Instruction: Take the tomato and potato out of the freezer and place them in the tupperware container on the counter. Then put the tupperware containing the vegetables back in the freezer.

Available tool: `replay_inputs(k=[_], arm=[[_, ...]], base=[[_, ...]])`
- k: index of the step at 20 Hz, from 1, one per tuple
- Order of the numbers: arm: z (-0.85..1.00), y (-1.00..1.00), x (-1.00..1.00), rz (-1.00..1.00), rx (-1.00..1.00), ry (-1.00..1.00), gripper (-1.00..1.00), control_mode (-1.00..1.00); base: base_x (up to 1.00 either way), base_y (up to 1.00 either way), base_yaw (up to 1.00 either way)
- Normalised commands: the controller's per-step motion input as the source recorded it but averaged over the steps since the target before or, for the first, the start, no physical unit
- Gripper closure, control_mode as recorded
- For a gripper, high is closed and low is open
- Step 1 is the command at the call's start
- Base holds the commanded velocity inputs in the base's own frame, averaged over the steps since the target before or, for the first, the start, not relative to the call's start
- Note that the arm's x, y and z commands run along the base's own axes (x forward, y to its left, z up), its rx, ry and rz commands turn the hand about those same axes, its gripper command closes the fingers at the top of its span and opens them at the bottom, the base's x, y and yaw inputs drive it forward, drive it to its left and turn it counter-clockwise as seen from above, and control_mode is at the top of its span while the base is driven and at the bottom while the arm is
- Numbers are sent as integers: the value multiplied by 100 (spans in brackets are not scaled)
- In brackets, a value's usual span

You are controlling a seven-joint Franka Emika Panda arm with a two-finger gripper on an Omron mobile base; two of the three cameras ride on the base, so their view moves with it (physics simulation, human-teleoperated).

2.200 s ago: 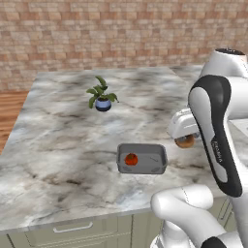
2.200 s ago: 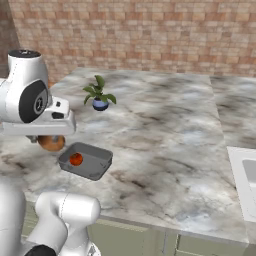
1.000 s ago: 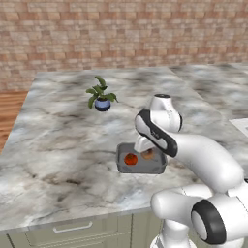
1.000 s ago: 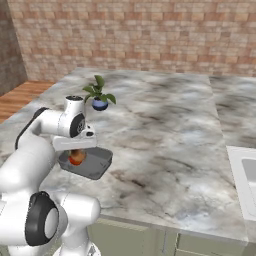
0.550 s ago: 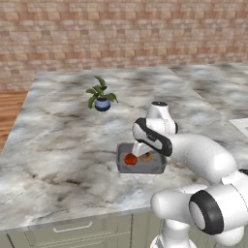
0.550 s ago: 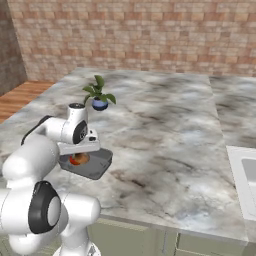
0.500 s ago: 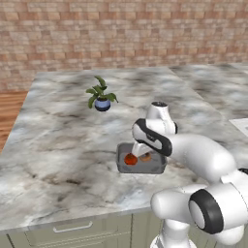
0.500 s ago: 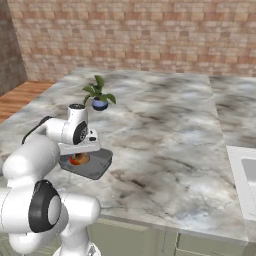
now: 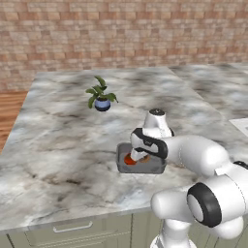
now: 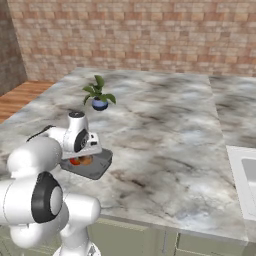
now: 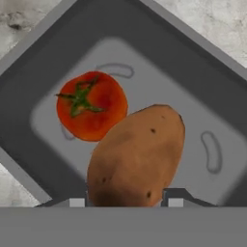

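In the hand view the brown potato [image 11: 137, 154] sits between my gripper's [image 11: 125, 200] two finger tips, and the gripper is shut on it. It hangs low inside the grey tupperware container [image 11: 29, 58], right beside the red tomato [image 11: 91, 106] lying on the container's floor. From the left base view my gripper [image 9: 138, 156] reaches down into the container [image 9: 155, 168] on the marbled counter [image 9: 63, 145], with the tomato [image 9: 129, 159] and potato [image 9: 144, 158] partly hidden under the hand. The right base view shows the container [image 10: 97, 167] under the hand.
A small plant in a blue pot [image 9: 100, 97] stands farther back on the counter [image 10: 165, 135]. A brick wall runs behind. A sink [image 10: 245, 175] lies at the far right. My own white arm crowds the container's near side.
The arm swung in over the container carrying the potato and lowered it beside the tomato. In the last half second it has moved further down.
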Motion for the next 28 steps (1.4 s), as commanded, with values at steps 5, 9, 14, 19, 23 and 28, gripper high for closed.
replay_inputs(k=[5,9,14,19,23,28], arm=[[-21,0,29,-5,0,0,100,-100],[-24,0,24,-7,0,0,100,-100],[-25,0,2,-9,0,1,-100,-100],[6,0,-42,-7,0,-2,-100,-100],[45,0,-63,-5,1,-8,-100,-100],[56,-14,-30,-7,1,-6,-100,-100]], base=[[0,0,0],[0,0,0],[0,0,0],[0,0,0],[0,0,0],[0,0,0]])
